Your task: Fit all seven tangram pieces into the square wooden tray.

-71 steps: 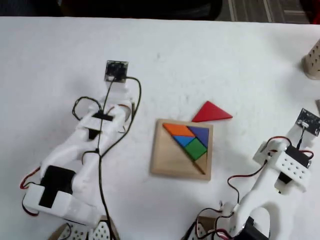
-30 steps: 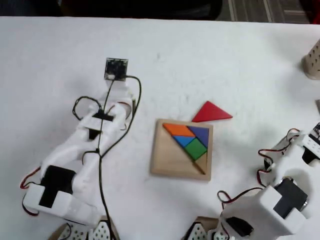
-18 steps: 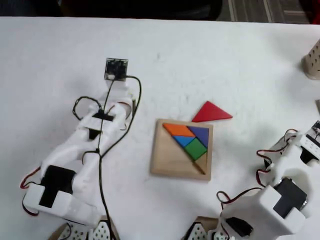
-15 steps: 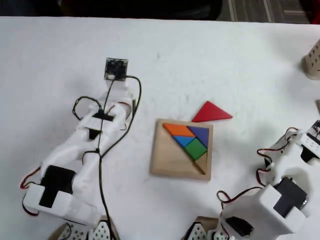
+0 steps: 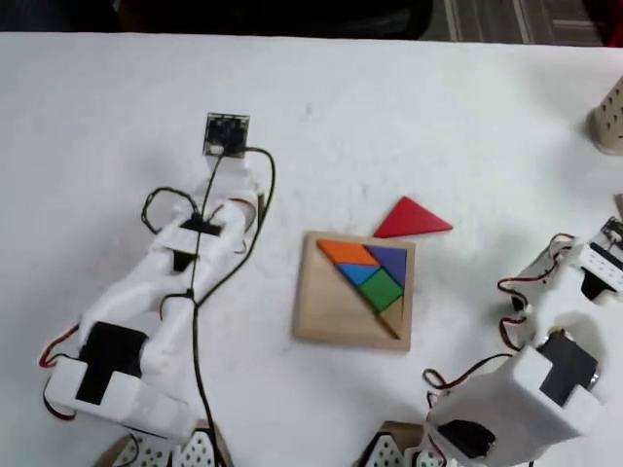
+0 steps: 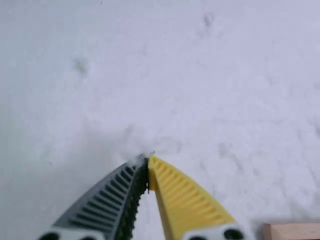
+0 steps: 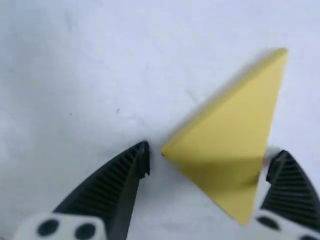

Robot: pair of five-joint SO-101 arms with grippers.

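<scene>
Between right fingers: yellow triangle, fingers spread wide around it | left fingers closed, empty

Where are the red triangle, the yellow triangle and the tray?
red triangle point(image 5: 411, 218): high view, middle of its top face.
yellow triangle point(image 7: 232, 150): right wrist view, middle of its face.
tray point(image 5: 336, 309): high view, bare wood of its empty half.

White surface ran across nearly the whole high view, faintly mottled. Beige perforated object stood at its right edge, cut off by the frame. Beyond the far edge, a dark band, then striped flooring.
</scene>
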